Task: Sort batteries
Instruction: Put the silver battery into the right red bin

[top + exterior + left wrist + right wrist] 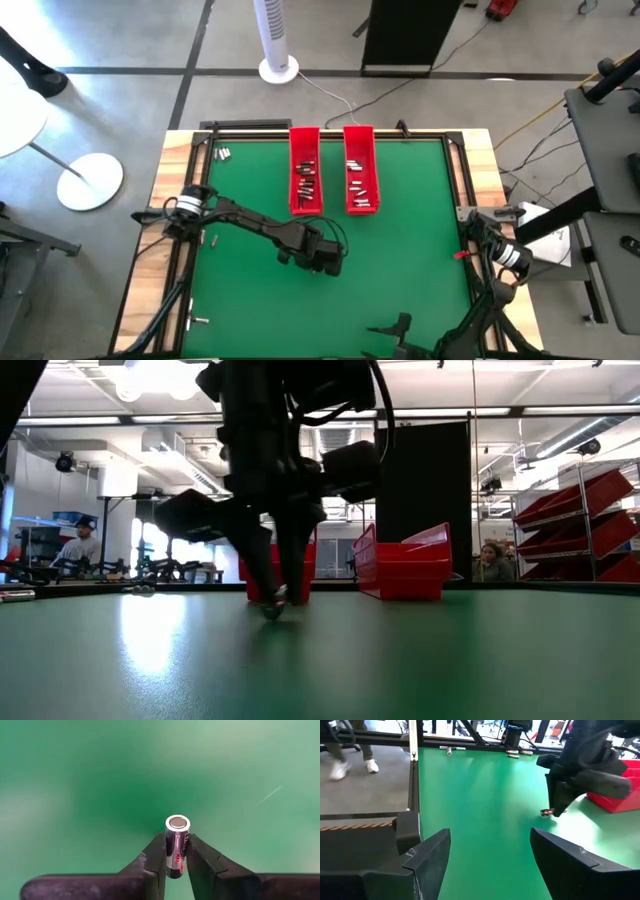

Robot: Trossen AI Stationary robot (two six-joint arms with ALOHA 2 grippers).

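Note:
One silvery battery (176,847) with a red mark near one end sits between the fingertips of my left gripper (325,258), out over the middle of the green mat; the gripper is shut on it. It also shows in the low view as the battery (272,609) at the mat's surface. Two long red trays (305,170) (361,170) at the far side hold several more batteries. My right gripper (490,837) waits open at the table's near edge, facing across the mat, with nothing between its fingers. My left gripper pinches the battery's long sides (172,862) between its two fingers, near the red-marked end. The fingers come from above, pointing steeply down, and lie across the battery. Its flat far end (177,822) sticks out past the fingertips. The battery is down at the mat; whether it rests there, I cannot tell.
Loose batteries lie in the far left corner (222,154) and near the left edge (213,239) (200,320). A dark frame (412,780) runs along the table's edges. People sit in the room beyond the table.

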